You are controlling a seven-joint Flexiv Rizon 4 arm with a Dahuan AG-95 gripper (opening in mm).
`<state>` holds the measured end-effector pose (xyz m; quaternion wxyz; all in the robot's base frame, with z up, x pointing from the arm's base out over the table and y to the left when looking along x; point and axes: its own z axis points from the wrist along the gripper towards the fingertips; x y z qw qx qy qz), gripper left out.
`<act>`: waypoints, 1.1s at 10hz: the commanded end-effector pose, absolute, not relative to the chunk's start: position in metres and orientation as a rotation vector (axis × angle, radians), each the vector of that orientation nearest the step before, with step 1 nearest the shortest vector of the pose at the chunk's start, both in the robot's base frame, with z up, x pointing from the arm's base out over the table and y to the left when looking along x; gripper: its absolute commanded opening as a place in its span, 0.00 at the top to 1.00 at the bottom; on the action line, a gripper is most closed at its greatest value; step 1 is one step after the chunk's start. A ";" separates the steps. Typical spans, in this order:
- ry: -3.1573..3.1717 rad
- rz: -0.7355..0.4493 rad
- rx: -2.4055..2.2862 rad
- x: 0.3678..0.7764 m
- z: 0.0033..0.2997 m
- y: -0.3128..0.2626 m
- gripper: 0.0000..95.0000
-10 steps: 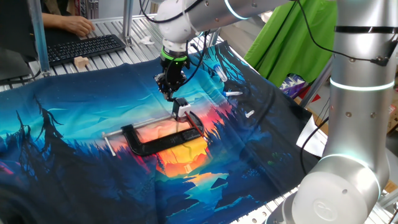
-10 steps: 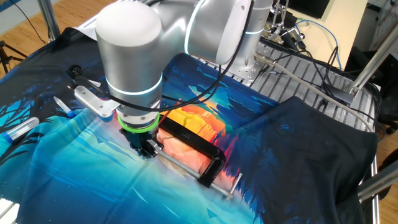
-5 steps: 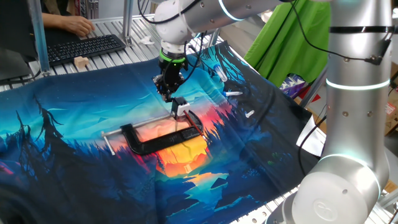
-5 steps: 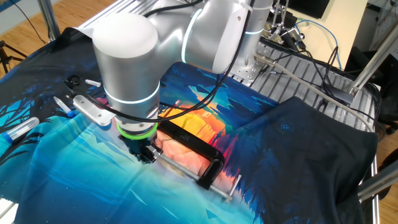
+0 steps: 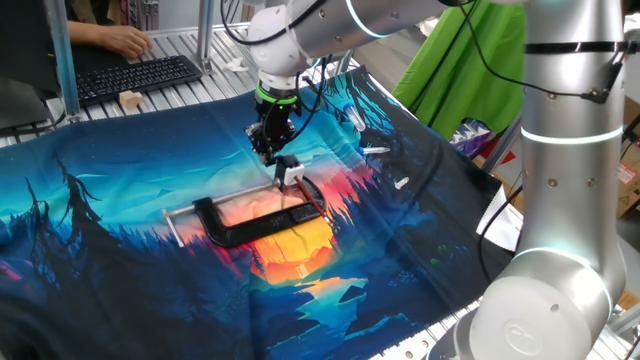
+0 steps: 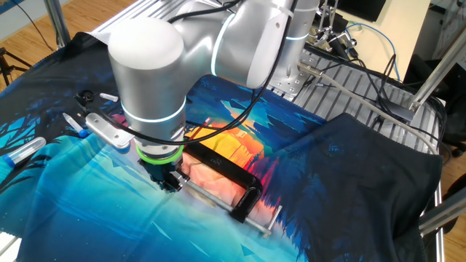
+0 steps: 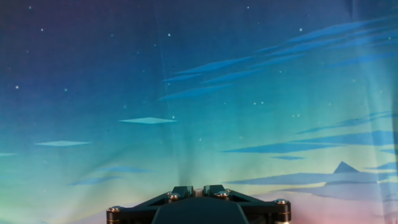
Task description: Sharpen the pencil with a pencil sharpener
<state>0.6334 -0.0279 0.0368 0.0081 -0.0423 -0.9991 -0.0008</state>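
My arm (image 5: 560, 150) fills the right side of one fixed view and reaches to the upper middle of the frame, where my claw (image 5: 268, 150) points down at the printed cloth (image 5: 100, 220) that covers the table. In the other fixed view my wrist (image 6: 149, 94) takes the left centre, with the claw (image 6: 169, 180) low over the cloth's teal part.

Below the claw, in the frame's centre, lies the big black C-clamp (image 5: 255, 222) with its silver rod (image 5: 225, 199) running left. The pencil sharpener (image 5: 291, 175), a small whitish block, sits at the clamp's upper right end, just below my fingertips. The pencil is a thin reddish-brown stick at the sharpener, running down to the right across the clamp.

In the hand view my fingers (image 7: 214, 190) sit close together at the bottom edge with only a narrow slit between them, clenched, and nothing visible is grasped there.

A few clear plastic tubes lie on the cloth.
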 end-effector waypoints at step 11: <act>-3.144 0.009 -0.065 0.638 0.027 -0.040 1.00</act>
